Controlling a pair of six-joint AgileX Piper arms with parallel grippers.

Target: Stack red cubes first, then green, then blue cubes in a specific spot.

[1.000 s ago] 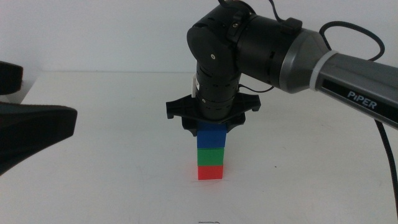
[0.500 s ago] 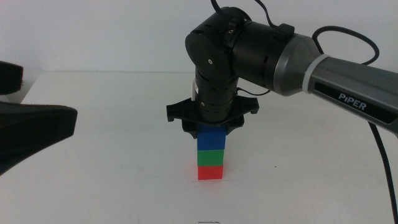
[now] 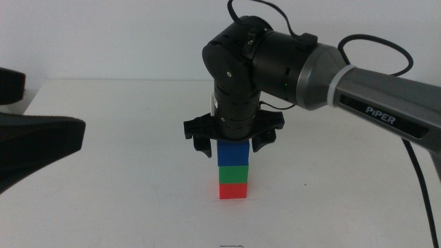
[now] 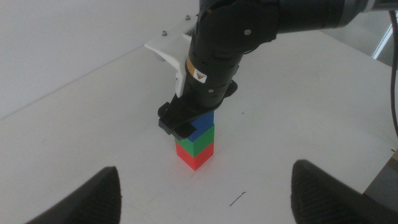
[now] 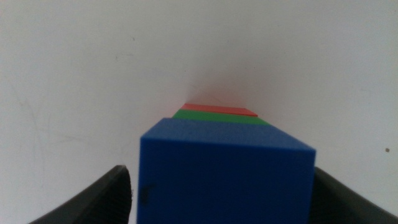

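Middle view: the right gripper point(image 3: 233, 143) is spread wide around the blue cube point(image 3: 232, 153), released atop green point(image 3: 233, 173) and red point(image 3: 233, 190); a straight vertical lift is advised, sides untouched.

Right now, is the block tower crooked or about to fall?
No, nothing looks odd. The red cube is on the bottom, green in the middle and blue on top, lined up straight. The right gripper is open around the blue one. The left gripper waits nearby.
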